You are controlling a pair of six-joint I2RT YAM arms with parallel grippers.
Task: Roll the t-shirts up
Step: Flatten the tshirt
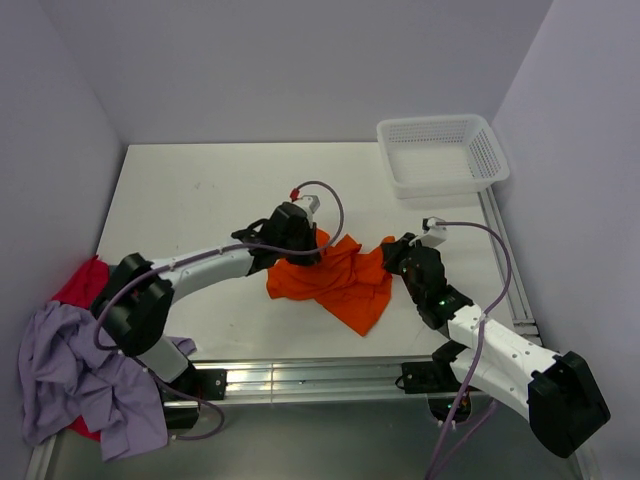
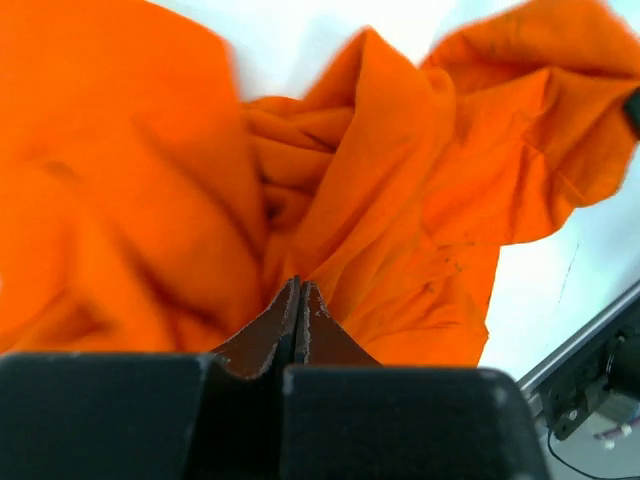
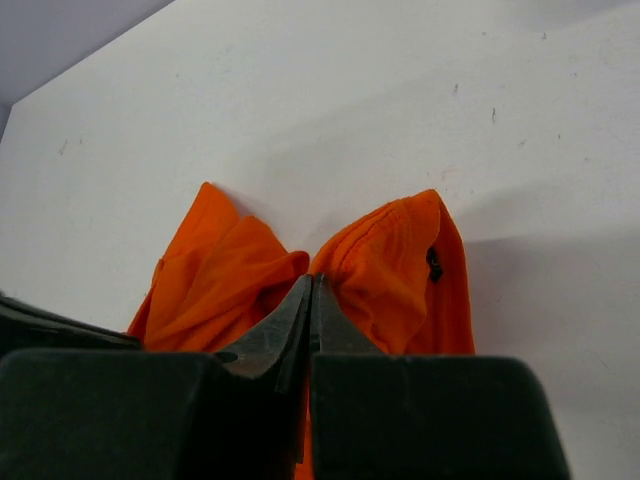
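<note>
The bright orange t-shirt point(image 1: 340, 285) lies crumpled on the white table between my two grippers. My left gripper point(image 1: 300, 248) is at its left upper edge. In the left wrist view its jaws point(image 2: 298, 285) are pressed together with orange fabric point(image 2: 400, 180) gathered at the tips. My right gripper point(image 1: 396, 256) is at the shirt's right corner. In the right wrist view it point(image 3: 310, 282) is shut where two orange folds point(image 3: 390, 260) meet. A lavender t-shirt point(image 1: 70, 385) and a red one point(image 1: 80, 282) are heaped at the left edge. The grey-teal shirt is out of view.
A white mesh basket point(image 1: 440, 152) stands at the table's back right corner. A metal rail point(image 1: 300, 378) runs along the near edge between the arm bases. Walls close the table in on the left, back and right.
</note>
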